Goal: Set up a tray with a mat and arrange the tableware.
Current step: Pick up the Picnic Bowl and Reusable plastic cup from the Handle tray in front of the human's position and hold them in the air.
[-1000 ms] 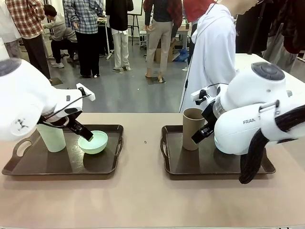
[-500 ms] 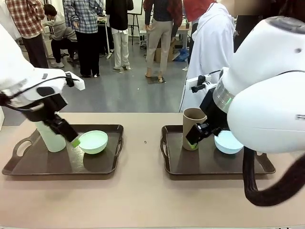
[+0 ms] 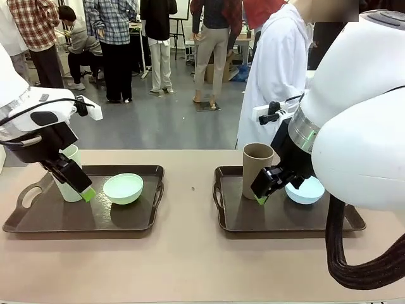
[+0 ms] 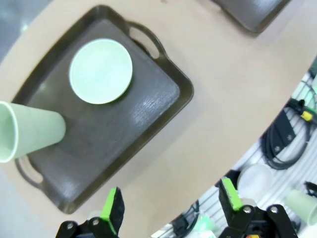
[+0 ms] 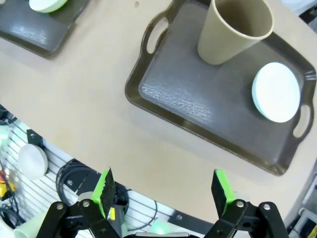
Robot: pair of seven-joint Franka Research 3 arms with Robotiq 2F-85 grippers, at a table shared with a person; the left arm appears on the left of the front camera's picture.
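A dark tray [image 3: 38, 221] on the left carries the pale green cup [image 3: 68, 183] and the pale green bowl [image 3: 123, 188]. The left wrist view looks down on that tray [image 4: 158, 94], cup [image 4: 29, 134] and bowl [image 4: 101, 71]. My left gripper [image 4: 171, 206] hangs open and empty above the tray's near side [image 3: 81, 185]. A second dark tray [image 3: 278, 218] on the right carries the brown cup [image 3: 256, 168] and the light blue bowl [image 3: 305, 190]. In the right wrist view the brown cup [image 5: 237, 32] and blue bowl [image 5: 276, 91] stand on their tray [image 5: 198, 104]. My right gripper [image 5: 163, 191] is open, empty, raised over the tray front [image 3: 262, 189].
A person in a white coat [image 3: 278, 69] stands at the far side behind the right tray. Bare table lies between the two trays and along the near edge. Cables and shelving [image 5: 44, 173] show below the table edge in the wrist views.
Both arms have risen and drawn back from the trays. The left gripper moved away from the green bowl, and the blue bowl now stands uncovered on the right tray.
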